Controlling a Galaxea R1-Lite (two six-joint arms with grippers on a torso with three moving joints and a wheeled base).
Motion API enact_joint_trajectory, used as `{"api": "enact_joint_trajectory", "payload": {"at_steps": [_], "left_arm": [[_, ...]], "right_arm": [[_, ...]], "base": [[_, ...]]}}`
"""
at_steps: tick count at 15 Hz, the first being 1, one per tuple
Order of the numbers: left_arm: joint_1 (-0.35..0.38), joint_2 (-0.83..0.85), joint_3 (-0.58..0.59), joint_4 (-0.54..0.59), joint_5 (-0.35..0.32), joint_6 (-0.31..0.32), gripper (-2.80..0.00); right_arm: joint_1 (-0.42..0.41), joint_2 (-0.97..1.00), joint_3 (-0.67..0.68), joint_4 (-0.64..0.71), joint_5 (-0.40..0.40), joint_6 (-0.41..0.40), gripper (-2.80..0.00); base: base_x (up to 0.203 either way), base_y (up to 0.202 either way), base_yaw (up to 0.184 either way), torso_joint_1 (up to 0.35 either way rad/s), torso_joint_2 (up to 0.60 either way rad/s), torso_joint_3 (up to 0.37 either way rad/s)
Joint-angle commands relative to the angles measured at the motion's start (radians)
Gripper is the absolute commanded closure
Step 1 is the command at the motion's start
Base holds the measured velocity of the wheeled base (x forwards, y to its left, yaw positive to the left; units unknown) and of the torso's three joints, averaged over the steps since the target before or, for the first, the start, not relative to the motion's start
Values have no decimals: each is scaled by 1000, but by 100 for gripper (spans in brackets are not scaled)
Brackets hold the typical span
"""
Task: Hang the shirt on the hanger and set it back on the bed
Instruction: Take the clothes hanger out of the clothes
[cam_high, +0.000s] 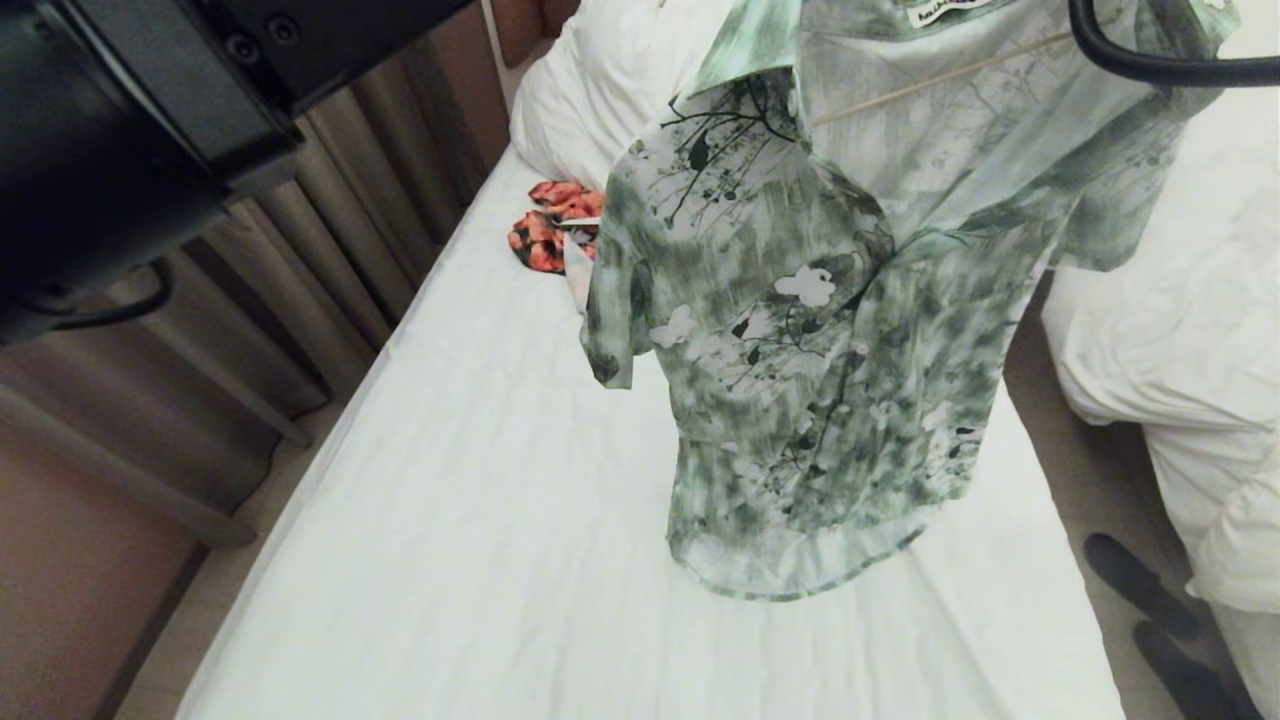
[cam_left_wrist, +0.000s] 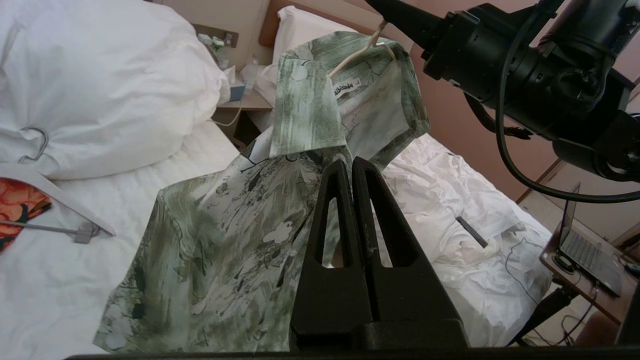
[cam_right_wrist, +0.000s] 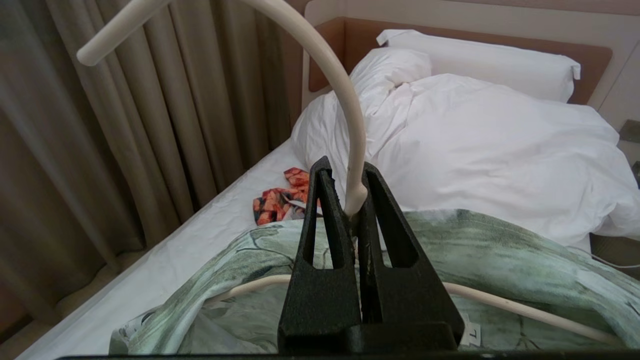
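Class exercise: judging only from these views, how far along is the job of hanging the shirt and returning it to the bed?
Done: the shirt hangs on the hanger. In hand: the right gripper, shut on the hanger's neck, holds it above the bed. The left gripper is shut, empty. Left: lay it down and release.

- The shirt (cam_high: 800, 330) runs off the head view's top edge, so the top of the collar is cut.
- The hanger (cam_high: 930, 80) only shows as a thin bar through the fabric; the rest is covered.
- The orange-red garment (cam_high: 550, 235) is partly behind the sleeve.
- Dark shapes (cam_high: 1150, 600) on the floor, maybe shoes, too blurry to call.
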Motion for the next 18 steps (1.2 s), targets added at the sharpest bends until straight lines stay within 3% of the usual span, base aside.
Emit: {"api": "enact_joint_trajectory", "payload": {"at_steps": [1, 11, 15, 18], "left_arm": [[0, 13, 0, -3, 0, -1, 0], [0, 21, 0, -3, 0, -1, 0], [0, 24, 0, -3, 0, 0, 0], [0, 24, 0, -3, 0, -1, 0]], "right_arm": [[1, 2, 3, -1, 0, -1, 0], [-8, 11, 3, -12, 0, 7, 0], [-3, 15, 10, -118, 2, 2, 0], [-12, 18, 9, -164, 1, -49, 0]], "base": [[0, 0, 0, 159, -366, -215], [0, 0, 0, 145, -336, -192], [0, 0, 0, 61, -142, -74], [0, 0, 0, 0, 0, 0]]}}
